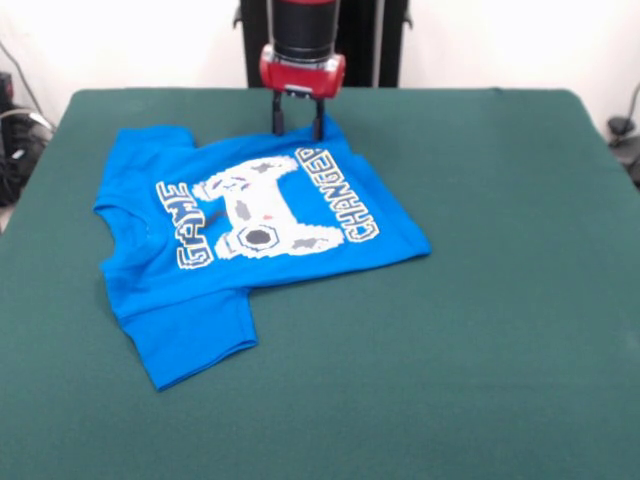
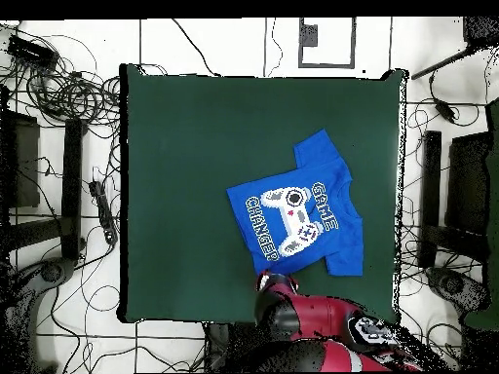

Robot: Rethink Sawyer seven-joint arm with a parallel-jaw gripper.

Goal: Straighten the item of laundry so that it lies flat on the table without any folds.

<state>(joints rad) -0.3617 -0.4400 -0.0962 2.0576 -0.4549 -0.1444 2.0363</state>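
Tool (image 1: pixel 298 128) with prongs parted, straddling shirt (image 1: pixel 250 240) hem in front view, hidden under arm (image 2: pixel 312 321) overhead

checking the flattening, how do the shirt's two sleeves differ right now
In the front view, the near sleeve lies spread flat, its hem fully showing. The far sleeve looks smaller and partly tucked in by the shirt body. Both are bright blue and rest on the table.

A white tiled floor (image 2: pixel 234 44), strewn with black cables (image 2: pixel 58 88), is seen; a pale wall (image 1: pixel 500 40) is seen behind.
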